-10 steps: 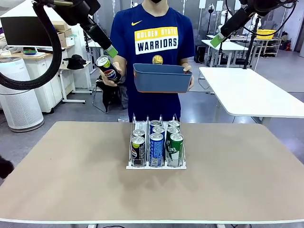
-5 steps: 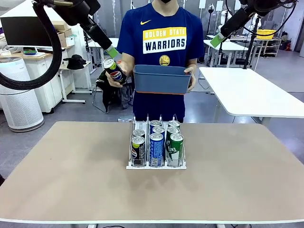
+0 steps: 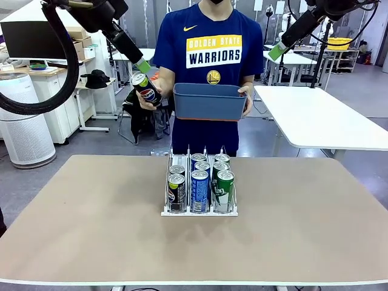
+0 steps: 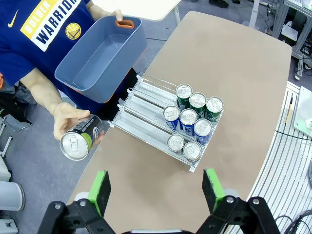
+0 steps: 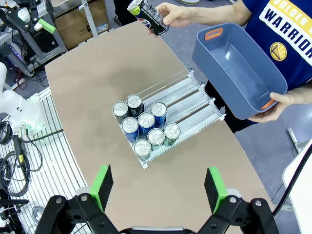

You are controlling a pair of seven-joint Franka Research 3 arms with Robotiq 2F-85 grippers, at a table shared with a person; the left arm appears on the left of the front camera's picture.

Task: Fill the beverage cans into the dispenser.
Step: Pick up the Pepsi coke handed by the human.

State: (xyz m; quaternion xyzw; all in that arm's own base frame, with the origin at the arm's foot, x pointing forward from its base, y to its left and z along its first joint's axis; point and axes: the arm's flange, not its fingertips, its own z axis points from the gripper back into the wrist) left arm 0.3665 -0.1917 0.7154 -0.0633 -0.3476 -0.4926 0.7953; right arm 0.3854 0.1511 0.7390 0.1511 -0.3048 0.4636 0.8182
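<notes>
On the bench (image 3: 91, 218), in the dispenser (image 4: 146, 100), eight beverage cans (image 4: 190, 122) packed at its front. Past the far edge, in a person's hand (image 4: 66, 117), a tilted Pepsi can (image 3: 146, 89), near the left end effector (image 4: 156, 178). Left and right end effector (image 5: 158, 183) alike gaping wide, empty. Likely hazard at handover: pinched fingers, or slick can knocked loose.

Beyond the spread left pincer (image 4: 157, 189), a clear-plastic dispenser (image 4: 143, 105) on the tan worktop (image 4: 229, 58) holds eight slim aluminium cans (image 4: 188, 118), while a person's hand (image 4: 65, 116) grips a black can (image 4: 80, 139) beside a blue-grey bin (image 4: 92, 58).
</notes>
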